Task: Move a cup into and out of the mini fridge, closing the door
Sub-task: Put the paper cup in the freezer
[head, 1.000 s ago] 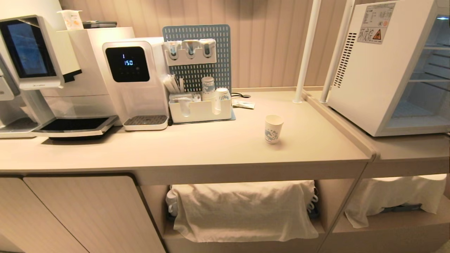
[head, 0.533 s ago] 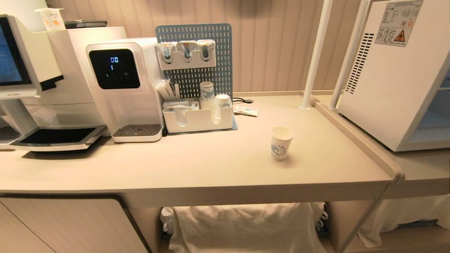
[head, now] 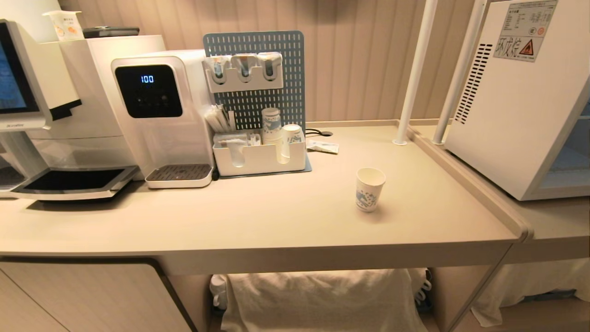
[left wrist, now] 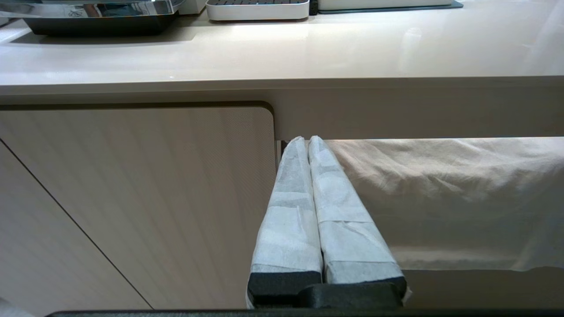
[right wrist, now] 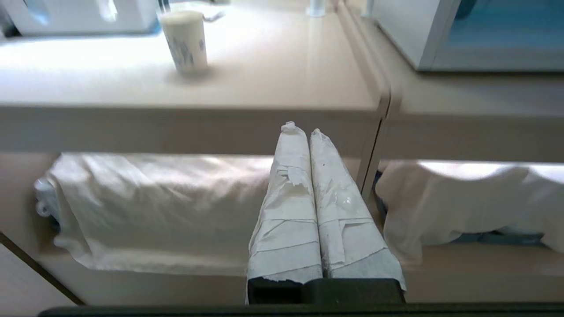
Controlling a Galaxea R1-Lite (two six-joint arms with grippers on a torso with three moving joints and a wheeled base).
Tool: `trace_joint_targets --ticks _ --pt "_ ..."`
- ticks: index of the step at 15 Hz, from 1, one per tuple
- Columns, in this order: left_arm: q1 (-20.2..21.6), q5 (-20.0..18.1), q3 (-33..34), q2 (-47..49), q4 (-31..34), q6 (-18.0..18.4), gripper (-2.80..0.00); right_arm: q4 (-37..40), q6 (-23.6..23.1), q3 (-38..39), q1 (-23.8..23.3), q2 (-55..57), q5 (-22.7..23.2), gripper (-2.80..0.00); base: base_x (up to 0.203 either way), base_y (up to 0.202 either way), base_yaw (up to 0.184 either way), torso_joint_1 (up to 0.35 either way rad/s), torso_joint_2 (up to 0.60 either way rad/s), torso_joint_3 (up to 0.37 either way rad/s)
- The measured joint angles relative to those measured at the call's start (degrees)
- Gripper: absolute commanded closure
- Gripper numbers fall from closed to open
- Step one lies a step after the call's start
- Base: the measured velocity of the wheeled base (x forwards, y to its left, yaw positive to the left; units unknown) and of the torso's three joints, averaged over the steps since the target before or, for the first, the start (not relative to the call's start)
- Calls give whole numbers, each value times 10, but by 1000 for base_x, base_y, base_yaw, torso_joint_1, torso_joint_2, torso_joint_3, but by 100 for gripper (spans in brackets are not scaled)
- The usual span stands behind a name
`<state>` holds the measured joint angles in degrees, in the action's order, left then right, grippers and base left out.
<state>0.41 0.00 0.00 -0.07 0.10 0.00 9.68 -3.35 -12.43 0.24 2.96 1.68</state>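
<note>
Below the counter edge, both my grippers, left [left wrist: 307,140] and right [right wrist: 302,128], are clenched on nothing. My paper cup [head: 369,189] stands on the countertop [head: 286,216], the mini fridge [head: 521,101] at its two o'clock. Pickup hasn't begun; next I judge my right must rise, spread and reach it.

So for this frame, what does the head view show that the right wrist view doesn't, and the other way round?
Only the head view shows the water dispenser, the blue pegboard and the whole organizer with stacked cups; neither arm appears in it. Only the right wrist view shows the right gripper, shut and empty, below the countertop's edge. Both show the cup upright on the countertop, the mini fridge and the white cloths underneath.
</note>
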Motion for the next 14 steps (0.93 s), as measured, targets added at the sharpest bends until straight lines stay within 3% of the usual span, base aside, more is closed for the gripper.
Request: trace_joint_targets --ticks 3,7,10,14 --pt "0 0 0 0 0 0 0 114 37 -205 4 104 6 0 0 0 0 0 0 0" --pt "0 0 0 0 0 0 0 276 89 -444 10 329 51 0 0 0 0 0 0 0" --pt "0 0 0 0 0 0 0 318 128 -545 15 497 72 0 0 0 0 0 0 0" --pt "0 0 0 0 0 0 0 289 189 -586 45 673 165 0 0 0 0 0 0 0"
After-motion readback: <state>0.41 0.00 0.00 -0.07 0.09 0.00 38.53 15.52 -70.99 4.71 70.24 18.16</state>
